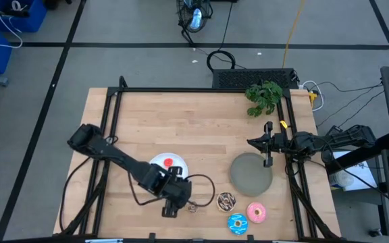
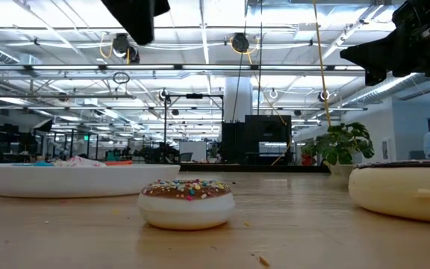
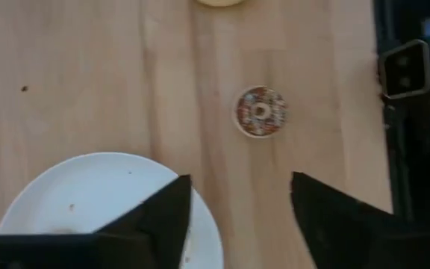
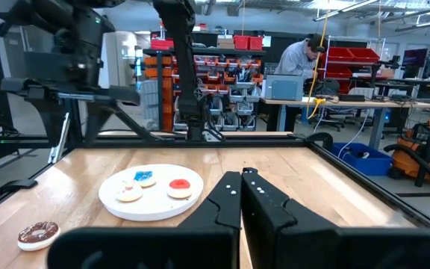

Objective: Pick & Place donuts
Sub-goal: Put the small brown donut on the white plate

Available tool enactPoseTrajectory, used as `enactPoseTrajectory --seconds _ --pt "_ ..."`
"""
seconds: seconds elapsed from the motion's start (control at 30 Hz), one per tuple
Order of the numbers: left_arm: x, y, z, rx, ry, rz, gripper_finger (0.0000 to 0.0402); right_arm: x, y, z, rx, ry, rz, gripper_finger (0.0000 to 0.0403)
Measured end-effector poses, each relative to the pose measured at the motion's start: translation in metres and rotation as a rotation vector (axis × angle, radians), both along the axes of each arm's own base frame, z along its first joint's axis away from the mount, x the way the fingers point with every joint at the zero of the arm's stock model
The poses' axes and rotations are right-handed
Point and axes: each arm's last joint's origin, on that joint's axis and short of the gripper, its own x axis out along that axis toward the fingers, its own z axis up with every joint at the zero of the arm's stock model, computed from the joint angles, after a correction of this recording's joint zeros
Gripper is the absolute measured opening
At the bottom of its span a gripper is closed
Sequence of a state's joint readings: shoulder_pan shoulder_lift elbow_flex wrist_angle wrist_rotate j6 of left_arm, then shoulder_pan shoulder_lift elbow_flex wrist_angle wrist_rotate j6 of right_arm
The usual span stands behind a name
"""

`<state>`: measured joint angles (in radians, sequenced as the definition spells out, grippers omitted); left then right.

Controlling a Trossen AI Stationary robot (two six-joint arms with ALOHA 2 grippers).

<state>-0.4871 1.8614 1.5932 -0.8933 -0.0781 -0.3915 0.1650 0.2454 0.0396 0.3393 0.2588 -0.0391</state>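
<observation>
The fingers of the left gripper stand apart with nothing between them, above the bare wood between the white plate and the chocolate-sprinkled donut. The right gripper has its fingers pressed together, empty, at the table's right edge near the grey plate.

The table is pale wood planking inside a black frame. On the white plate lie three tiny donuts: a red one, a blue one and a white one. The chocolate-sprinkled donut sits on the wood near the front edge, with a larger blue donut and a pink donut just beside it, to the right, below the grey plate. A green plant stands at the far right corner.

Beyond the table, the room is a wide workshop with ceiling lights, shelves of red bins and a person bent over a bench.
</observation>
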Motion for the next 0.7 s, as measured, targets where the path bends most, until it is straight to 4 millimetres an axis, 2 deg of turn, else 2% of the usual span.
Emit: enactPoseTrajectory --seconds 0.23,0.3,0.57,0.7 --pt "-0.01 -0.009 -0.002 0.063 0.034 -0.137 0.0051 0.0 0.0 0.0 0.001 0.0 0.0 0.0" --pt "-0.012 -0.008 -0.002 0.074 0.049 -0.147 0.0015 0.0 0.0 0.0 0.001 0.0 0.0 0.0" --pt "-0.011 -0.008 -0.002 0.065 0.047 -0.092 0.0016 0.0 0.0 0.001 -0.001 -0.009 0.0 0.0" --pt "0.0 -0.015 0.003 -0.018 -0.077 -0.091 0.0004 0.0 0.0 0.001 -0.001 -0.008 0.0 0.0"
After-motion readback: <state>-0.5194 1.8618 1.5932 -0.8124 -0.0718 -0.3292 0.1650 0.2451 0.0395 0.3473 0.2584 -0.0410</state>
